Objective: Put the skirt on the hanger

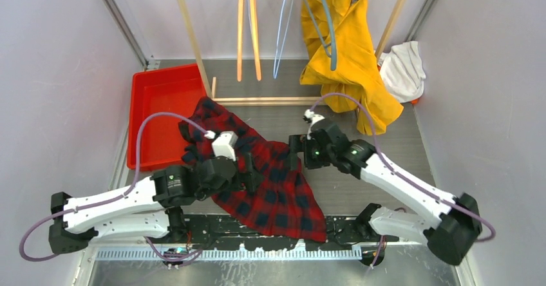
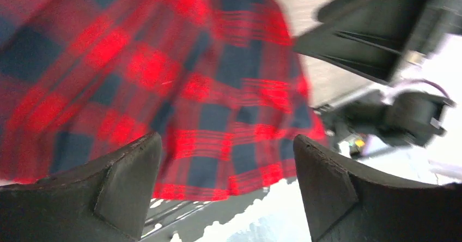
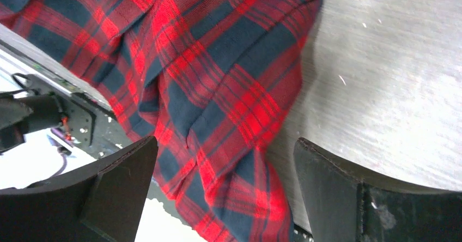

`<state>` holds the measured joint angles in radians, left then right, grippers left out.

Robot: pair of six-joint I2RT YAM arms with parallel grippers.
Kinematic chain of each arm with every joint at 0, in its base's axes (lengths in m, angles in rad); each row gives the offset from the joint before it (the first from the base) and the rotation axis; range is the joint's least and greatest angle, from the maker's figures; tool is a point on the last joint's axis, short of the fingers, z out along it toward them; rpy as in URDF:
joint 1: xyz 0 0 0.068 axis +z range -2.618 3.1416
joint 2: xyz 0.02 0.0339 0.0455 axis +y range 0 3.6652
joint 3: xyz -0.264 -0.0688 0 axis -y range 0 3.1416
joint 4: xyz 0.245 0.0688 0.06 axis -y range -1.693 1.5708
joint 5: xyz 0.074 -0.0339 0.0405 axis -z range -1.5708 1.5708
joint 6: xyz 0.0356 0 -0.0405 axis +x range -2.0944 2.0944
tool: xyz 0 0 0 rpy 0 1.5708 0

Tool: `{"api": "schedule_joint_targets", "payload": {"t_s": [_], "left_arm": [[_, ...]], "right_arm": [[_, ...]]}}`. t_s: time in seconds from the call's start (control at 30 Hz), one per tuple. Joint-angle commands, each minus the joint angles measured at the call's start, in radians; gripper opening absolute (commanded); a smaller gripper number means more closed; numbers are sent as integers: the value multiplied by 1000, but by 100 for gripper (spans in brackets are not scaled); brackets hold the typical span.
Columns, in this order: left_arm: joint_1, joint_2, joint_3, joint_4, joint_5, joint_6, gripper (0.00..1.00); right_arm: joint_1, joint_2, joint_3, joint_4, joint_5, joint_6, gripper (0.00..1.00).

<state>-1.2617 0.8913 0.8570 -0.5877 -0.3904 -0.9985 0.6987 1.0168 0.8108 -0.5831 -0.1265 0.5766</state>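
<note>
Left gripper [image 2: 226, 144] and right gripper [image 3: 225, 144] both spread, empty, over skirt [image 1: 277, 189]; hem overhangs table [image 1: 341, 192] edge, so lopsided pinch may drag it off

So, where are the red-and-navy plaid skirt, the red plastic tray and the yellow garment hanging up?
Red-and-navy plaid skirt [image 1: 278, 189]: overhead view, middle of the cloth.
Red plastic tray [image 1: 161, 109]: overhead view, its bare floor.
Yellow hanging garment [image 1: 348, 47]: overhead view, its front panel.
</note>
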Motion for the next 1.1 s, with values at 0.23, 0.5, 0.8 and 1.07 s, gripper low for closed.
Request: {"api": "schedule_joint_targets", "payload": {"t_s": [0.23,0.5,0.8,1.07], "left_arm": [[162,-232,-147,-358,-145,-231,99],[167,-288,-147,-433,-172,-252,99],[171,-335,-153,-496,-218,-290,99],[178,-298,-125,-519,-246,-291,99]], "right_arm": [[140,427,217,384,208,-217,100],[143,733,345,499,86,-309,100],[146,677,305,479,133,-308,2],[147,91,177,343,273,-297,1]]}}
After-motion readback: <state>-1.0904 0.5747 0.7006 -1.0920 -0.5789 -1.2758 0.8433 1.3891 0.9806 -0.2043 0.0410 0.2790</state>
